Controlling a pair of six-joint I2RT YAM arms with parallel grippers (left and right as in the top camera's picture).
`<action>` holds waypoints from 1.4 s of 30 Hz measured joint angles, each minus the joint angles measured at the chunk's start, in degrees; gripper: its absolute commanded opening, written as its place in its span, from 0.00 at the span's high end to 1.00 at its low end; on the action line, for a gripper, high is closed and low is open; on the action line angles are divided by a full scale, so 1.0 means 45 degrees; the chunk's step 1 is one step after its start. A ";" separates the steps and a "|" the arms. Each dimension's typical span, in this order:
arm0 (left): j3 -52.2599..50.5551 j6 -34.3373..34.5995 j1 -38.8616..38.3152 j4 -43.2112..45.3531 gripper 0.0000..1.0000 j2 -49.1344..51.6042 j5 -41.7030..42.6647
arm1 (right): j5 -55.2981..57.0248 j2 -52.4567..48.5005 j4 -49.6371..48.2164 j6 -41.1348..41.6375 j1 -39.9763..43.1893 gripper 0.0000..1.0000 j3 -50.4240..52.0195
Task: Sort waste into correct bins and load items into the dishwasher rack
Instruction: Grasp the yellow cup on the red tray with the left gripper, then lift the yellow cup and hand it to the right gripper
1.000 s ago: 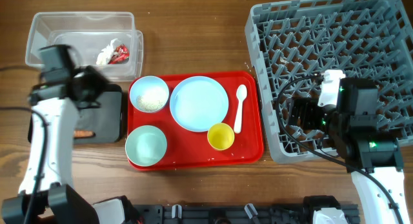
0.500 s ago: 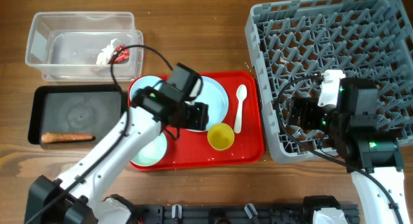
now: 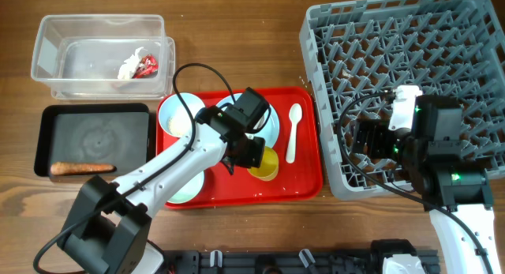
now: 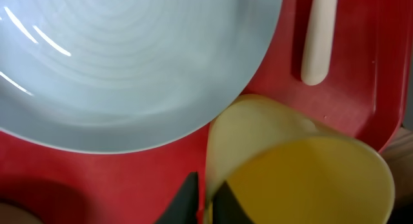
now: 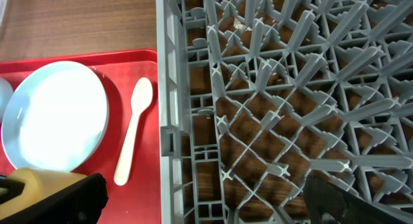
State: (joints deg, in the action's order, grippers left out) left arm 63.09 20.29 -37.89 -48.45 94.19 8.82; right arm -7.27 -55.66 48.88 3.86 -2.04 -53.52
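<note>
Left end effector (image 4: pixel 206 198) is on the yellow cup (image 4: pixel 297 166). The fingers (image 4: pixel 188 195) are at a narrow gap with the cup's near wall pinched between them. The cup sits on the red tray (image 3: pixel 304 183), at 5 o'clock on it in the overhead view. Its rim is just beside the plate (image 4: pixel 129 62) edge, and the cup shows partly side-on to the wrist camera.

The spoon (image 3: pixel 293 132) lies along the tray's 3 o'clock edge, bowl end toward 12, apart from the cup. The blue bowl (image 3: pixel 163 114) with white crumbs (image 3: pixel 178 125) is at 10 o'clock on the tray. The green bowl (image 3: pixel 189 191) is at 7 o'clock, half hidden under the left arm.

Right end effector (image 5: pixel 203 192) is spread wide and holds nothing. It hangs over the 7 o'clock corner of the rack (image 5: pixel 290 88). No dishes show in the visible part of the rack.

Bins are at 9–10 o'clock on the surface (image 3: pixel 237 37). The clear tub (image 3: pixel 47 37) has the wrapper (image 3: pixel 138 65) inside near its 3 o'clock end. The black tray (image 3: pixel 95 112) is below it, and the brown stick (image 3: pixel 81 168) lies flat along its 6 o'clock edge.
</note>
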 measured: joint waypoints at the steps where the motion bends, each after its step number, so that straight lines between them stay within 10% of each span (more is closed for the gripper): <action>1: 0.0000 -0.0010 0.0000 0.0063 0.96 0.0000 0.0000 | 0.0000 0.0000 -0.0005 0.0000 0.0000 0.00 0.0000; 14: 0.0044 0.0257 0.3288 0.2579 0.96 -0.1010 0.5042 | -0.0107 -0.0175 -0.0413 0.0253 0.0015 0.00 0.0000; 24: 0.0078 0.4823 0.5960 0.7363 0.96 -0.0957 1.1735 | -1.0520 -0.3512 -0.6091 -0.0748 0.0058 0.00 -0.0053; 34: 0.0078 0.5882 0.5387 0.7757 0.96 -0.0952 1.3401 | -1.5834 -0.5372 -0.8417 -0.0923 0.0029 0.00 -0.0058; 42: 0.0078 0.6144 0.4488 0.7922 0.96 -0.0947 1.3211 | -1.6286 -0.5372 -0.9262 -0.0296 -0.0262 0.25 -0.0058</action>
State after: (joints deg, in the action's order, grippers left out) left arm 63.44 47.94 -17.69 -12.80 89.93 68.27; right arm -80.55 -79.83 7.20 2.52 -3.22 -53.78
